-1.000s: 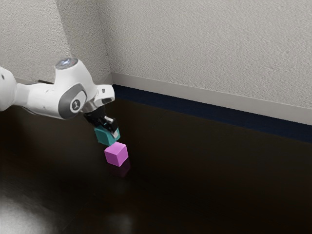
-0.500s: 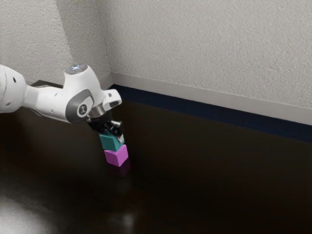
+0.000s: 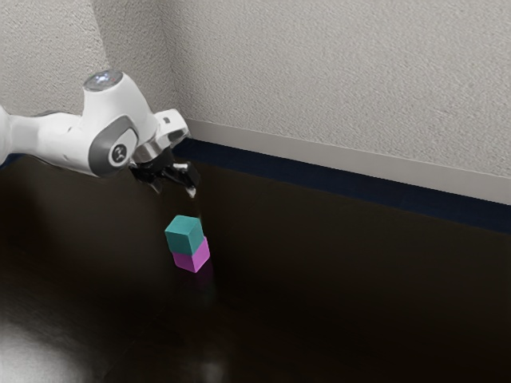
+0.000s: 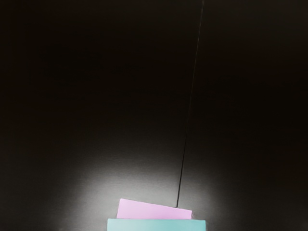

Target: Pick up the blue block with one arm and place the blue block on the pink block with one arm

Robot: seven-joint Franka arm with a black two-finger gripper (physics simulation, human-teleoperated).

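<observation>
A teal-blue block (image 3: 184, 232) rests on top of the pink block (image 3: 192, 258) on the dark table, slightly offset toward the exterior view's left. My gripper (image 3: 176, 184) hangs above the stack, clear of it, its black fingers open with nothing between them. In the wrist view the blue block (image 4: 156, 224) lies just under my hand with the pink block (image 4: 154, 210) peeking out beyond it.
The dark glossy table (image 3: 335, 295) spreads around the stack. A textured wall with a pale baseboard (image 3: 343, 163) runs along the back, meeting a corner near the arm. A thin dark line (image 4: 188, 110) crosses the tabletop in the wrist view.
The blue block came down onto the pink block, my fingers let go of it, and my hand rose up and away toward the exterior view's left.
</observation>
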